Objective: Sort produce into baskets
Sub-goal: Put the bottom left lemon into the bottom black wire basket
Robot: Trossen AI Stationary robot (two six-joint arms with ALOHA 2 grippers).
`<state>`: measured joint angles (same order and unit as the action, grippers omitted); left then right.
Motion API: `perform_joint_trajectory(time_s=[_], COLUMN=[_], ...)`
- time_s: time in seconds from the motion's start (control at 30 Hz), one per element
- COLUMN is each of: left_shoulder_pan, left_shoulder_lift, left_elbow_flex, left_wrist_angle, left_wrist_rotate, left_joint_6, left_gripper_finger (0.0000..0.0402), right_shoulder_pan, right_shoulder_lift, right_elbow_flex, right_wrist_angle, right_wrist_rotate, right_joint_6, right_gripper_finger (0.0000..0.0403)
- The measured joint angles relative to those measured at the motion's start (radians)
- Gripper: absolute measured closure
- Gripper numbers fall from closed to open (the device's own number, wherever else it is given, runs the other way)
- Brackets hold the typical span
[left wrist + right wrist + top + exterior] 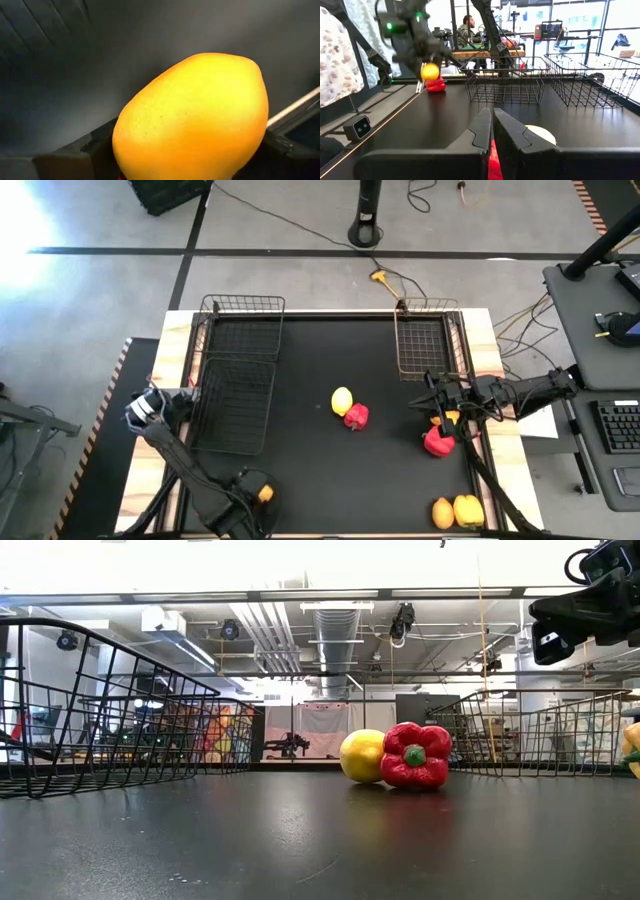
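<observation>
My left gripper (262, 496), near the table's front left, is shut on a yellow-orange lemon (192, 120). The right wrist view shows that lemon (430, 71) lifted above a red pepper (435, 86). A yellow lemon (342, 400) and a red pepper (356, 417) lie touching at mid-table. Another red pepper (438, 442) lies at the right. An orange lemon (442, 513) and a yellow pepper (468, 510) lie at the front right. Two baskets (232, 405) stand at the left and one (425, 340) at the far right. My right gripper (492, 131) hovers level at the right, shut and holding nothing. My left gripper pinches the lemon's two sides (125, 145) between its two fingers (95, 150), one on each side of its widest part. The fingers come from above, pointing steeply down. The lemon hangs clear of the table, above the red pepper.
A small orange piece (451, 418) lies beside the right-hand red pepper, under my right arm. Bare black mat (320, 470) stretches between the middle pair and the front edge. Cables and a pole base lie on the floor beyond the far edge.
</observation>
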<state>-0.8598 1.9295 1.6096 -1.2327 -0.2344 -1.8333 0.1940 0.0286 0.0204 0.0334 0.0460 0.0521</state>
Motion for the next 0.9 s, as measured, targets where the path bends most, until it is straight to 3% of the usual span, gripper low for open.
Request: perform_joint_trajectory(time_s=[0.17, 0.33, 0.63, 0.9], left_shoulder_pan=[0.031, 0.141, 0.438, 0.606], left_shoulder_lift=[-0.002, -0.06, -0.285, -0.59], left_elbow_flex=[0.217, 0.237, -0.097, -0.415], left_wrist_angle=[-0.318, -0.346, -0.34, -0.302], left_wrist_rotate=[-0.257, -0.317, -0.179, -0.138], left_joint_6=[0.014, 0.152, 0.504, 0.55], left_gripper_finger=[0.0119, 0.0119, 0.0118, 0.0118], right_shoulder_pan=[0.0, 0.0, 0.0, 0.0], right_shoulder_lift=[0.0, 0.0, 0.004, 0.007], right_elbow_flex=[0.0, 0.0, 0.0, 0.0], right_wrist_angle=[0.0, -0.001, -0.006, -0.007], right_wrist_rotate=[0.0, 0.002, 0.007, 0.007], right_joint_6=[0.0, 0.0, 0.0, 0.0], right_gripper_finger=[0.039, 0.039, 0.039, 0.039])
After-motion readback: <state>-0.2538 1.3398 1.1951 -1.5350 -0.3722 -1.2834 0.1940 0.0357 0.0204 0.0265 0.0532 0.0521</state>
